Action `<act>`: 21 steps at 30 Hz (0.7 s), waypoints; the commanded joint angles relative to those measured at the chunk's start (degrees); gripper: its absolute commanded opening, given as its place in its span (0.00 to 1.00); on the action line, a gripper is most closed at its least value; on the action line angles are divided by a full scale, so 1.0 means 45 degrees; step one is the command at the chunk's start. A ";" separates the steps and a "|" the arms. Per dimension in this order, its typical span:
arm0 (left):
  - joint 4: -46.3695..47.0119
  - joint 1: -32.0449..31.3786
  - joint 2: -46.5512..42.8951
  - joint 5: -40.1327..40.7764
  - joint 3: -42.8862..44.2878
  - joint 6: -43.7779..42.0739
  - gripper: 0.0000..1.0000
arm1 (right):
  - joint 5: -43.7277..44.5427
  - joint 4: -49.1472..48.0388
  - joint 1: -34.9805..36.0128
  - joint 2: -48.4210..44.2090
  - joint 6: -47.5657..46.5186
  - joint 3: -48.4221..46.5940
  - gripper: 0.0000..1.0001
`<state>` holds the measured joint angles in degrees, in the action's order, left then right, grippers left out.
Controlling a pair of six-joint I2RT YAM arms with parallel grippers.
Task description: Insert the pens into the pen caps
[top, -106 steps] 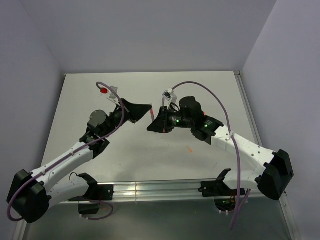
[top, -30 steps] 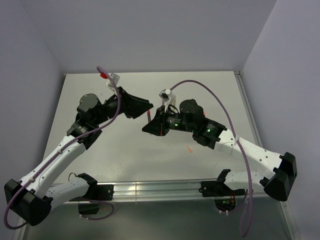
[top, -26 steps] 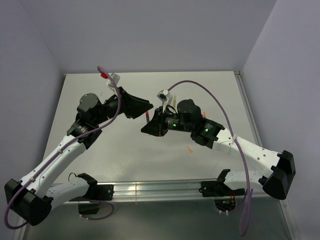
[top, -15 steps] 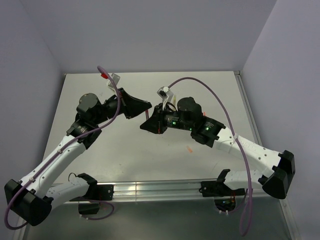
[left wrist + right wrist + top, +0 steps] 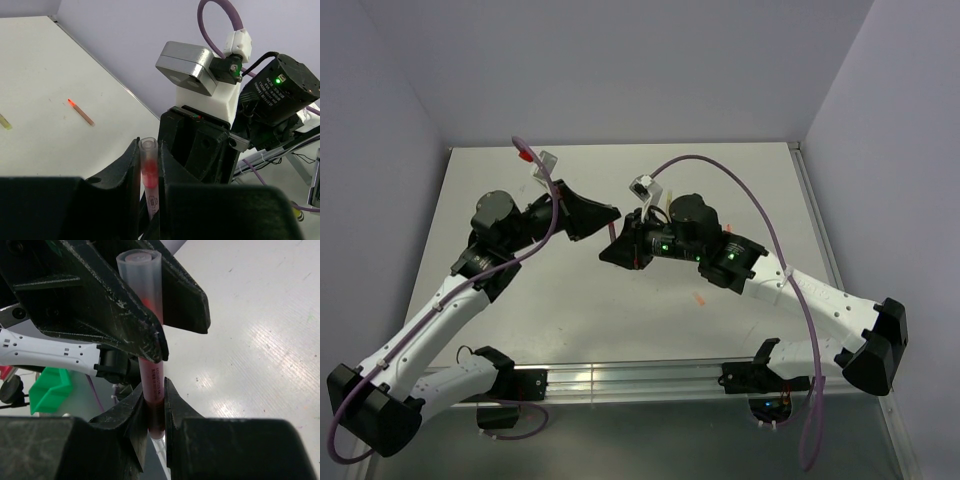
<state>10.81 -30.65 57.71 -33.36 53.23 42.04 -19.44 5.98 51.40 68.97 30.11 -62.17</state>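
Both grippers are close together in the air above the table's middle. My left gripper [image 5: 607,214] [image 5: 149,172] is shut on a translucent pink pen cap [image 5: 148,150], its closed end up. My right gripper [image 5: 613,250] [image 5: 154,392] is shut on the pink-red pen [image 5: 153,377] near its lower end. The pen's red tip sits inside the cap [image 5: 142,275], which the left fingers [image 5: 125,315] clamp. An orange-red pen [image 5: 700,298] [image 5: 81,111] lies on the table right of centre. A yellow piece and another orange piece also show on the table.
The white table [image 5: 520,300] is walled at the back and both sides. A small yellow piece [image 5: 4,121] lies at the left edge of the left wrist view. A green bin [image 5: 47,390] shows beyond the table. Purple cables [image 5: 720,170] loop over both arms.
The left arm has risen. My right gripper has moved slightly left and up with the pen, rising along with the left gripper, and the two still stand apart.
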 commanded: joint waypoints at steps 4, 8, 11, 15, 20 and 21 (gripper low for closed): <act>0.0136 -0.0063 -0.0657 -0.0691 -0.1339 -0.0359 0.01 | 0.0008 -0.0313 -0.1124 -0.0250 -0.0031 -0.1592 0.00; 0.0469 -0.0626 -0.0677 -0.0283 -0.2218 -0.0299 0.00 | -0.0932 -0.0313 -0.2257 0.0180 0.0126 -0.2588 0.00; 0.0702 -0.1406 -0.0502 0.0284 -0.2570 -0.0300 0.00 | -0.0973 -0.0079 -0.2651 0.0512 -0.0049 -0.3545 0.00; 0.0957 -0.2210 -0.0442 0.0851 -0.2922 -0.0164 0.00 | -0.1265 -0.0097 -0.3100 0.0962 0.0086 -0.4406 0.00; 0.1094 -0.2601 -0.0345 0.0949 -0.3294 -0.0046 0.00 | -0.1500 -0.0177 -0.3530 0.1392 0.0224 -0.5165 0.00; 0.1133 -0.2660 -0.0345 0.0950 -0.3352 -0.0026 0.00 | -0.1519 -0.0157 -0.3647 0.1470 0.0204 -0.5284 0.00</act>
<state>28.12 -37.54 55.86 -14.31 43.07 45.08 -36.49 23.53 41.65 76.18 26.06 -76.18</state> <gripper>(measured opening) 0.177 0.217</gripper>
